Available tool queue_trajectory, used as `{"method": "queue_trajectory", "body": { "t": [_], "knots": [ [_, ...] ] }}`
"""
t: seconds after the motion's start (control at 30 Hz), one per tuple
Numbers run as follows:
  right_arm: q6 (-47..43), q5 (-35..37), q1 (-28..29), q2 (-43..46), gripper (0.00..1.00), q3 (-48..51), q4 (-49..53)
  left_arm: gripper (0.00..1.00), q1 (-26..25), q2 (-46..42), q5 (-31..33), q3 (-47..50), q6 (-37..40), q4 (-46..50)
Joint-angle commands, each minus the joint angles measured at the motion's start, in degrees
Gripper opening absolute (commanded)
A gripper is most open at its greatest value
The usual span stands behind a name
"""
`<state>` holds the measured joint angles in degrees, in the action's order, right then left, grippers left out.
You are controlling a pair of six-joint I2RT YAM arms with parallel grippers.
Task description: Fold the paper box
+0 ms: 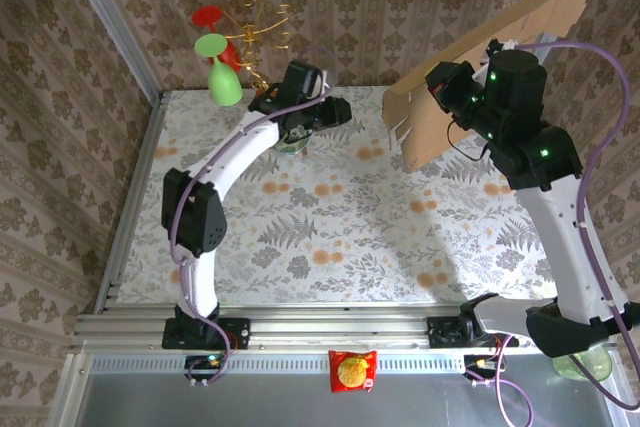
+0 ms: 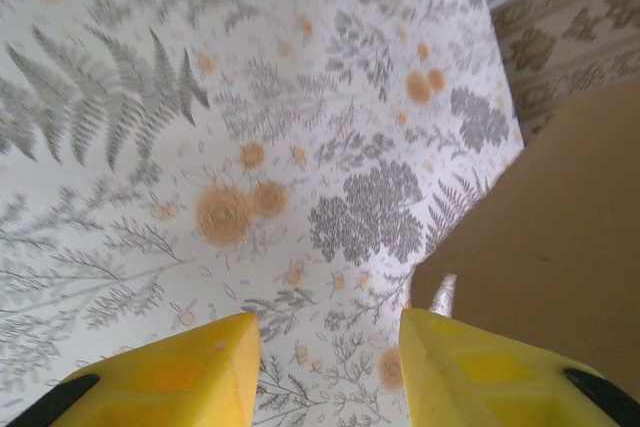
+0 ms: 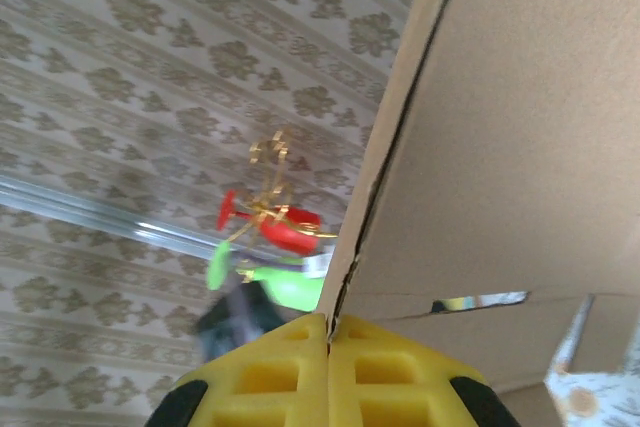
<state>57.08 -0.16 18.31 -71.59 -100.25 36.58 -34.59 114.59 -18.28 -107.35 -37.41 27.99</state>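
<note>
Yellow-fingered right gripper [image 3: 327, 332] pinches one thin edge of the plain brown cardboard paper box [image 3: 520, 127], tilted high above the far right of the floral counter [image 1: 330, 237]; it could slip or swing, with the left gripper [image 2: 328, 332] part open, empty, well apart.

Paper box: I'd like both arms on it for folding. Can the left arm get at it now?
Probably yes. The right gripper pinches the paper box up off the table; the left gripper, jaws open, sits apart from it with nothing between.
</note>
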Motion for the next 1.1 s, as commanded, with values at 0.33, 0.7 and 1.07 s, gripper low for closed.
{"method": "queue_trajectory", "body": {
  "t": [0.33, 0.7, 1.07],
  "knots": [
    [12.1, 1.1, 4.2, -10.7, 0.0, 0.0, -8.0, 0.39, -2.8, -4.9, -0.1, 11.1, -5.7, -4.9],
    [14.3, -5.5, 1.3, -22.6, 0.0, 5.2, -19.4, 0.4, 0.7, -23.7, 16.8, 22.7, -5.0, 11.9],
    [19.3, -8.9, 0.7, -21.2, 0.0, 17.6, -30.9, 0.44, -1.1, -23.5, 9.8, 11.1, -28.3, 0.3]
  ]
}}
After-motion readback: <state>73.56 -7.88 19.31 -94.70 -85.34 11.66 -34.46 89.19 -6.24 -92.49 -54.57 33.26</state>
